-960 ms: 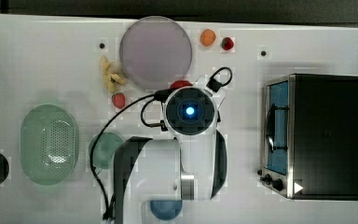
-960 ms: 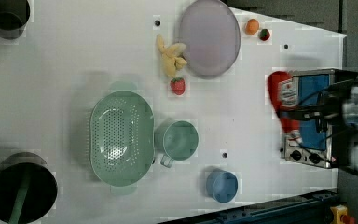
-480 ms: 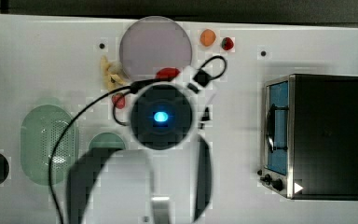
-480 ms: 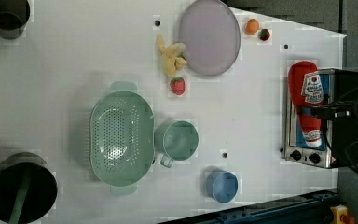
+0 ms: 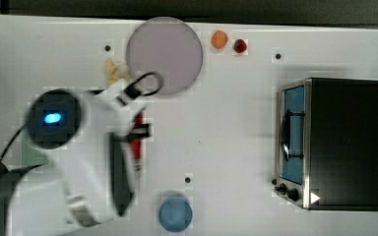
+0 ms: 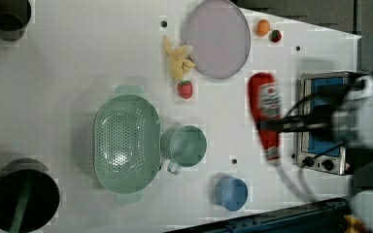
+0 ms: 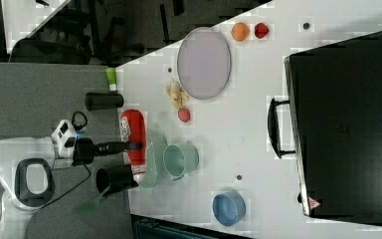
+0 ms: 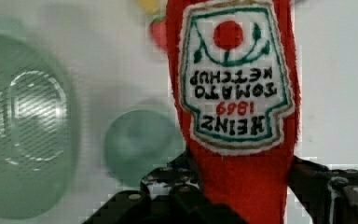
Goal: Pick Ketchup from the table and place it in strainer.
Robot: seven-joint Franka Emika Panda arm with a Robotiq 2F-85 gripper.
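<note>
The Ketchup (image 6: pixel 263 109), a soft red bottle with a white label, hangs in the air with my gripper (image 6: pixel 272 125) shut across its narrower half. In the left view it sits to the left view's right of the teal mug (image 6: pixel 187 145), beyond which lies the pale green strainer (image 6: pixel 126 143). The wrist view has the Ketchup (image 8: pixel 235 93) between the dark fingers (image 8: pixel 182 186), with the strainer (image 8: pixel 23 126) and mug (image 8: pixel 137 144) blurred beneath. In the top view the arm covers most of the strainer (image 5: pixel 32 155), and a strip of the Ketchup (image 5: pixel 138 147) shows beside it.
A toaster oven (image 5: pixel 334 142) stands at the top view's right. The greyish-lilac plate (image 5: pixel 164 55), yellow pieces (image 6: pixel 177 60) and a strawberry (image 6: pixel 185 89) lie at the far side. A blue bowl (image 5: pixel 175 214) sits near the front edge; dark cups (image 6: pixel 22 201) stand at the left view's left corners.
The arm has swung toward the top view's left with the Ketchup in its grip, from in front of the toaster oven toward the mug and strainer.
</note>
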